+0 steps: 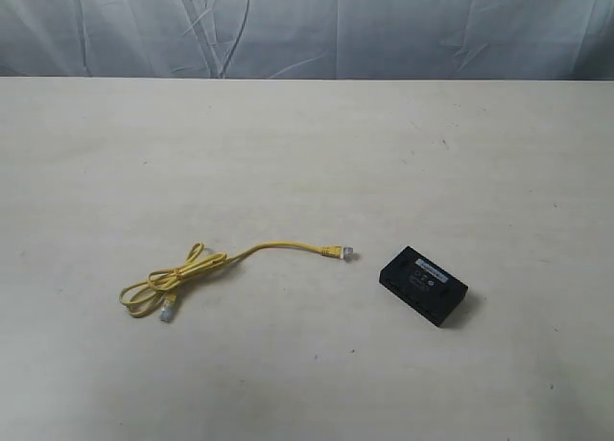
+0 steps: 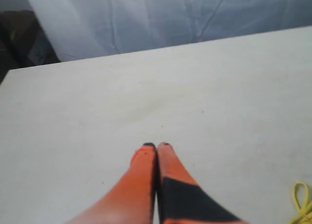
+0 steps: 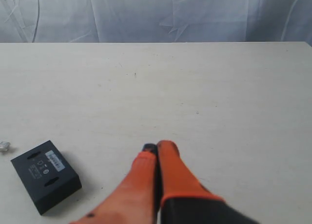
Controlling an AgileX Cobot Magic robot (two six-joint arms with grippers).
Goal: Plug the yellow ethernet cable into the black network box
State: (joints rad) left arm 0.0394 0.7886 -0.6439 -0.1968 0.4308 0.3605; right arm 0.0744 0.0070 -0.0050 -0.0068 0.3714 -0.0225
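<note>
Lying near R gripper [image 3: 157, 147], blk box [image 3: 45, 175], yellow cable [image 1: 228, 258] beyond

The left end effector [image 2: 156, 146] is bright orange with black tips and a black patch on one finger. The right end effector [image 3: 157, 147] is the same orange, black at tip and base. Beside it, the black network box [image 3: 46, 175] carries a white-printed label [image 3: 55, 161]. The yellow ethernet cable [image 1: 278, 243] is bright yellow with clear plugs [image 1: 349, 254]. The surface [image 1: 288, 144] is off-white with faint dark specks. The backdrop cloth [image 1: 384, 29] is pale grey-blue.
</note>
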